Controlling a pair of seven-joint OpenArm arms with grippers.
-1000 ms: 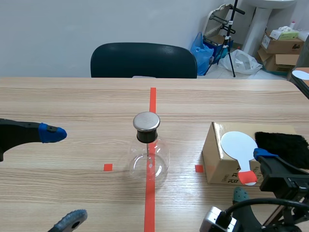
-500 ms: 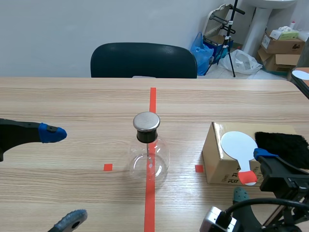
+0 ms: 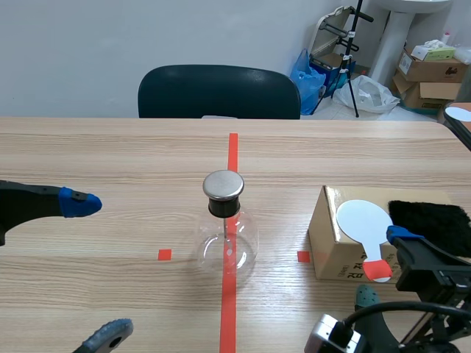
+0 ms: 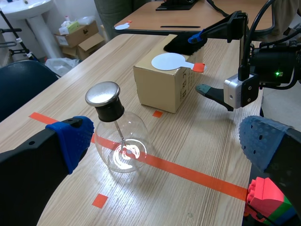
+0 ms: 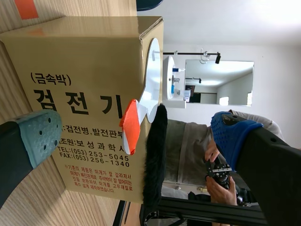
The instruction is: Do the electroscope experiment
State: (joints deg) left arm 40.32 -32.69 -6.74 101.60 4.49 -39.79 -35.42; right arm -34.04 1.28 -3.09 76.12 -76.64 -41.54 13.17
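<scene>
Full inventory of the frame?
Clear glass flask electroscope with metal cap: 1, clear, on the centre tape line.
Brown cardboard box: 1, brown, right of the flask.
White round paddle with orange-red handle: 1, white, on the box top.
Black furry cloth: 1, black, on the box beside the paddle.
Dark chair: 1, near-black, behind the table.
Wooden table: 1, light wood, under all.
Left claw: 1, black, open, left of the flask.
Right claw: 1, black, open, in front of the box.

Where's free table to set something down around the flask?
Bare: table left of the flask, and the far strip toward the chair. Narrower gap between flask and box. Crowded: box top, holding paddle and black fur.
</scene>
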